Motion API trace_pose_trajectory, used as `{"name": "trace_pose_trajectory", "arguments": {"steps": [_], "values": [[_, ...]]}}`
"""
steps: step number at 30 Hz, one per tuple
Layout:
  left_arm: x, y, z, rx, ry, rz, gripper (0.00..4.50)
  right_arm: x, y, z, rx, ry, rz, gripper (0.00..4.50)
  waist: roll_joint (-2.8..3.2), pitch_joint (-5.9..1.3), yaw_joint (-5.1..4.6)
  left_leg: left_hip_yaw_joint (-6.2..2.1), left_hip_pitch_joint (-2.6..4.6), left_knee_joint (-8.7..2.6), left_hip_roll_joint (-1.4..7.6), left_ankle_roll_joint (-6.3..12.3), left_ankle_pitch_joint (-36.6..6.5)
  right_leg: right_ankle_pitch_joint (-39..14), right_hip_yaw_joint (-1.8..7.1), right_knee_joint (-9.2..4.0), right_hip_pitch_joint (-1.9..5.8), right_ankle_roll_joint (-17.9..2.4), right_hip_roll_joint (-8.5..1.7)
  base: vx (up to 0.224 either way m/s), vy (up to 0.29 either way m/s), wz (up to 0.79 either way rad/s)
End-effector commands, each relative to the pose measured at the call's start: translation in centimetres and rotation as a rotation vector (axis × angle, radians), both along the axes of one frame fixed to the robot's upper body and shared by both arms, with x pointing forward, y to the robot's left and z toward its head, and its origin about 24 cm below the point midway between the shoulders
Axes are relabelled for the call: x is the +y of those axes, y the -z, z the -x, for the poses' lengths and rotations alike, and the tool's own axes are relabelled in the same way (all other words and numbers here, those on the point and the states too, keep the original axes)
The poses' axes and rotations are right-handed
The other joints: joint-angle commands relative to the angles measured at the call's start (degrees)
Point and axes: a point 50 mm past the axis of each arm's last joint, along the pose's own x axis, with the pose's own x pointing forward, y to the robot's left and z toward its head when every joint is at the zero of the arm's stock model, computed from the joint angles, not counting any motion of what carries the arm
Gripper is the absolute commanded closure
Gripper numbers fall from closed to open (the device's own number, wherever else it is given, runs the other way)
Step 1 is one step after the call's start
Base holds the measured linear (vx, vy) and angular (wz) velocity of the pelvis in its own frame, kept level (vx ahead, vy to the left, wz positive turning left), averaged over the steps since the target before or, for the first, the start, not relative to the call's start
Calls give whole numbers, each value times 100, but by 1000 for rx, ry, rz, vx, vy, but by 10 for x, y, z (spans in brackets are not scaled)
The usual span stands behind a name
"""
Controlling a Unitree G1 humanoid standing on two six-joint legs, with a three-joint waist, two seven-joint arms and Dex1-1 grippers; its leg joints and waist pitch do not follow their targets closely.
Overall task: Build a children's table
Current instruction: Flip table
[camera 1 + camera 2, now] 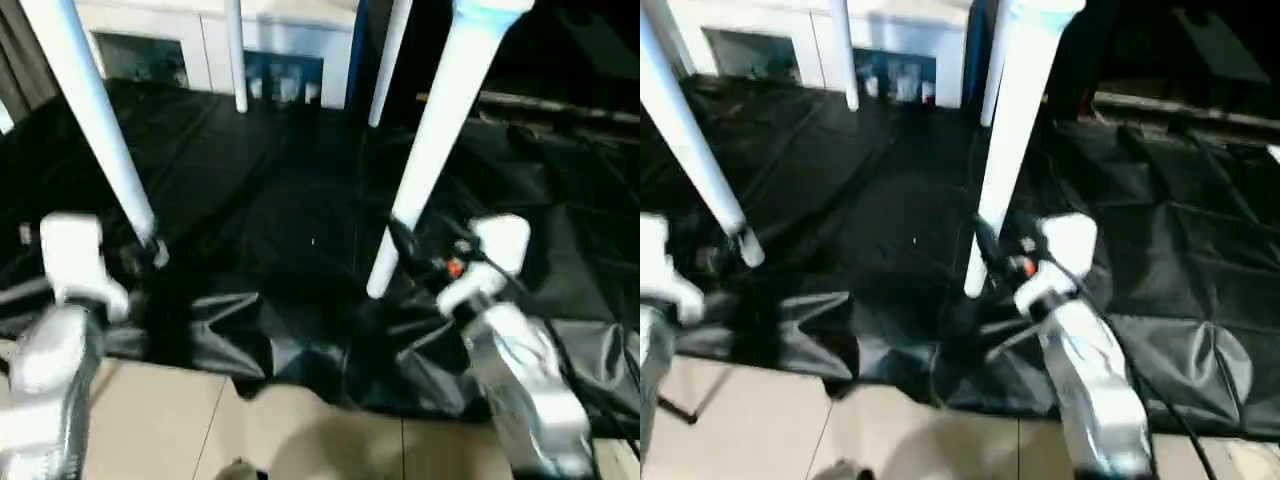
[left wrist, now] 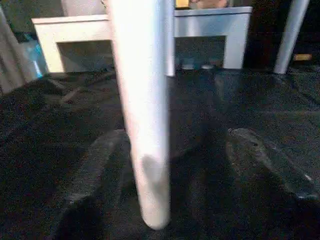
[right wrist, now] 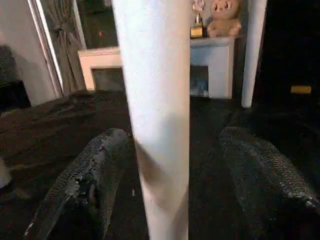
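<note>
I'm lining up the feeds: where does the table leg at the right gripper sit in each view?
Left eye: near right leg slants from top right to centre.
Right eye: same leg, just right of centre.
Right wrist: dead centre, between the fingers.
Left wrist: the big central one is the near left leg.
Shared landmark: white cabinet at the back.

A bench draped in wrinkled black cloth carries the work. Four white legs stand on it, narrow ends down on the cloth, two near the front edge and two farther back. The cloth hangs bunched over the front edge above a pale tiled floor.
</note>
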Motion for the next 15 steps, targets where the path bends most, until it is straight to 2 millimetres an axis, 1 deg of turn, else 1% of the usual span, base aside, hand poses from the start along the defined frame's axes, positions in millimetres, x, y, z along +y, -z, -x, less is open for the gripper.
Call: {"name": "trace_pose_trajectory", "arguments": {"steps": [1,2,3,4,5,6,7,8,9,10,11,12,13,14,15], "values": [[-6,-1,4,9,0,40,58,-6,1,4,26,25,20,115,99,-268,-1,-230,213,-575,337,-469,-3036,-2560,250,-568,17,-512,-346,0,0,0],[-7,0,8,19,-7,62,58,-8,3,7,36,37,35,115,79,-268,-21,-248,206,-559,303,-483,-3130,-2902,241,-594,15,-412,-354,0,0,0],[-11,2,12,30,-21,82,58,-15,6,10,56,78,43,115,50,-257,-24,-252,214,-550,296,-478,-3177,-3139,233,-635,-2,-322,-358,0,0,0],[-15,5,14,58,-42,57,58,-23,10,10,76,124,43,115,-1,-240,-34,-271,223,-537,304,-472,-3213,-3485,229,-665,-18,-194,-381,0,0,0],[-17,5,13,62,-49,32,58,-26,13,9,92,135,49,115,8,-199,-52,-289,244,-518,286,-473,-3337,-3886,203,-739,-58,-65,-381,-58,2,-2],[-18,6,12,65,-56,11,58,-26,18,6,129,138,77,115,10,-184,-68,-292,275,-495,268,-483,-3433,-4136,178,-795,-87,18,-369,-58,2,-2],[-18,6,12,69,-60,1,58,-26,20,5,148,137,84,115,30,-170,-110,-329,313,-493,244,-531,-3574,-4371,105,-836,-67,115,-345,-65,16,-8],[-19,7,11,79,-62,-14,58,-26,24,3,184,135,95,115,55,-170,-148,-381,271,-537,250,-585,-3688,-4318,42,-836,15,137,-338,-54,32,-16],[-21,8,10,96,-46,-28,58,-24,28,1,229,116,106,115,95,-168,-157,-417,267,-574,264,-622,-3816,-4211,5,-825,53,109,-321,-54,32,-16],[-22,7,11,80,-38,-22,58,-23,29,1,235,103,113,115,144,-171,-208,-496,233,-666,303,-693,-4150,-3797,-75,-767,155,14,-302,-38,41,-21],[-22,5,11,61,-40,-10,58,-22,29,0,238,93,113,115,161,-160,-213,-536,176,-782,358,-748,-4474,-3396,-80,-680,231,-92,-285,0,0,0],[-22,6,12,61,-45,-10,58,-21,29,1,235,91,107,115,158,-151,-227,-539,187,-804,363,-770,-4636,-3300,-91,-663,220,-143,-274,0,0,0],[-24,7,13,65,-51,-8,58,-21,29,1,232,95,92,115,151,-138,-248,-517,199,-835,361,-793,-4852,-3267,-118,-639,215,-215,-268,-59,28,-9],[-25,7,14,66,-55,-9,58,-21,30,1,235,95,84,115,143,-117,-253,-477,205,-850,350,-788,-4951,-3455,-153,-653,200,-218,-266,-60,9,-6],[-27,8,14,62,-51,-7,58,-20,30,2,240,86,81,115,145,-97,-252,-426,184,-899,344,-778,-5021,-3678,-222,-633,219,-177,-223,-60,9,-6]]}}
